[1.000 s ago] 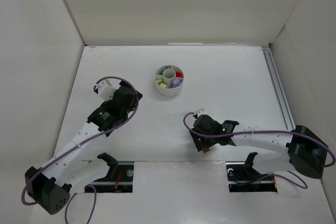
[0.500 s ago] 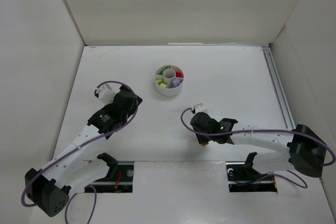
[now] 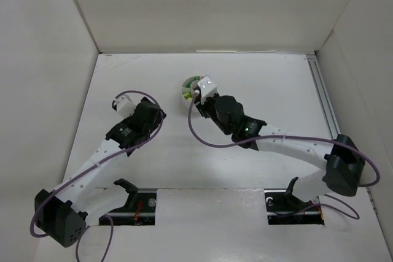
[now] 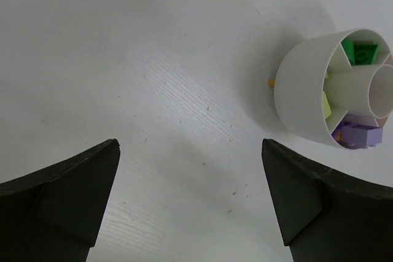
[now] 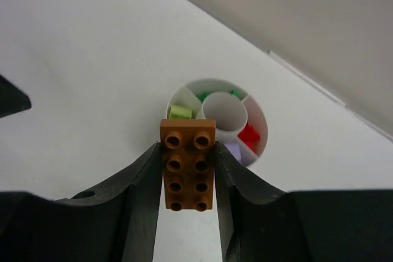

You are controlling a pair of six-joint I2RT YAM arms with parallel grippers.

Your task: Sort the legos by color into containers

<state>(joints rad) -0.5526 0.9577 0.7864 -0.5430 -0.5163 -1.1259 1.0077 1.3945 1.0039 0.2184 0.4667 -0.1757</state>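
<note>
One brown lego [image 5: 188, 165] between right fingers [image 5: 136, 196]

Overhead camera looks down from behind; both wrist cameras, nearer, face the dish [image 4: 298, 90].

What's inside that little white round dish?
Green brick, yellow-green brick, purple brick and red brick, in separate wedges around a central cup. The right gripper's brown brick hides the near wedge.

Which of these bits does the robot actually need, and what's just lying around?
Needed: orange-brown brick in the right gripper; white dish holding green brick, purple brick, red brick, yellow-green brick.
Just there: purple cables; table rail.
</note>
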